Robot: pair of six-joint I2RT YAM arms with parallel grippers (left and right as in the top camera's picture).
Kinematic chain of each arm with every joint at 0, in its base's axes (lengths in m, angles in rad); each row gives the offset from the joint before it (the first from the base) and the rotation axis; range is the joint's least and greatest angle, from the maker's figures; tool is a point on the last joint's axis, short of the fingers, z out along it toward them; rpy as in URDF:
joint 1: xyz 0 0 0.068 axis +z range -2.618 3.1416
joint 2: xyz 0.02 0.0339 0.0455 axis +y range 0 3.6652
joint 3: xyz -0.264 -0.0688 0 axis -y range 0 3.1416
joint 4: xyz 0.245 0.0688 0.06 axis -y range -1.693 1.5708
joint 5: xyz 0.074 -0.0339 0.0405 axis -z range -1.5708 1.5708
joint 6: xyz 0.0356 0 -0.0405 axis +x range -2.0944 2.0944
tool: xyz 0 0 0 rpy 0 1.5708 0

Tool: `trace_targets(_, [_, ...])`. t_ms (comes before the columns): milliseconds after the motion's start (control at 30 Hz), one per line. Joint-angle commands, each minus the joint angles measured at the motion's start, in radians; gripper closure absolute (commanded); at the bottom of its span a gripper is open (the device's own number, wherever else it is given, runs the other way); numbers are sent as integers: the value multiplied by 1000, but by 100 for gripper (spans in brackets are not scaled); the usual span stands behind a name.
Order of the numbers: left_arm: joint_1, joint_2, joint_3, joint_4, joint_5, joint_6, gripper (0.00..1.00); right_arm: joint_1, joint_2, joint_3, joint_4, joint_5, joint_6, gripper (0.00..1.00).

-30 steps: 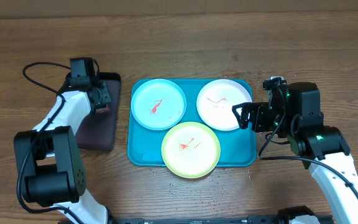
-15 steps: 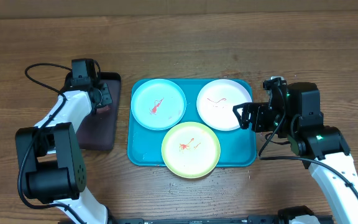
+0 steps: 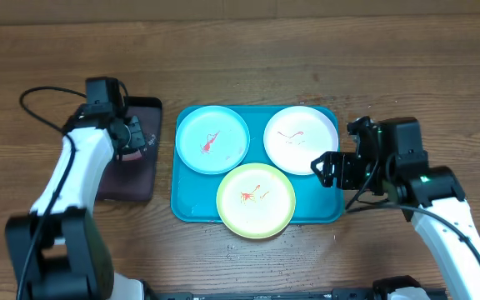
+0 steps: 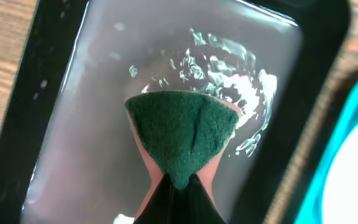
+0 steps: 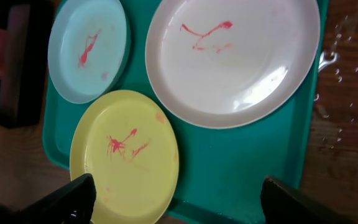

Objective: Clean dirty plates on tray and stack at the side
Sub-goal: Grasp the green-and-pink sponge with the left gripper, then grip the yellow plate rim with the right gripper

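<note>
The teal tray (image 3: 192,200) holds three plates with red smears: light blue (image 3: 212,139) at back left, white (image 3: 300,138) at back right, yellow-green (image 3: 256,200) in front. My left gripper (image 3: 136,137) hangs over the dark side tray, shut on a green sponge (image 4: 182,134) pinched at its lower end by the gripper (image 4: 178,182). My right gripper (image 3: 325,167) stands open at the tray's right side, just off the white plate's rim. From its wrist, the right gripper (image 5: 178,183) spans the yellow-green plate (image 5: 126,155) and bare tray (image 5: 241,162), holding nothing.
A dark black-rimmed tray (image 3: 127,179) lies left of the teal tray, its floor (image 4: 67,124) wet with foam flecks. Water drops (image 5: 337,74) dot the wooden table right of the teal tray. A black cable (image 3: 40,104) loops behind the left arm.
The left gripper has shut on the sponge and the left arm has risen a little. The right gripper has slid slightly down along the tray's right side.
</note>
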Motion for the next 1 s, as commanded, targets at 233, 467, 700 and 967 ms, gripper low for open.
trace_targets(233, [-1, -27, 19, -92, 61, -6, 96, 7, 187, 22, -99, -130, -3, 19])
trace_targets(467, [-1, -32, 19, -101, 65, -11, 96, 85, 255, 22, -122, -134, -6, 20])
trace_targets(700, [-1, -32, 19, -167, 95, -27, 96, 224, 312, 22, -18, 53, 124, 24])
trace_targets(967, [-1, -32, 19, -175, 95, -27, 96, 267, 402, 22, 111, 171, 136, 34])
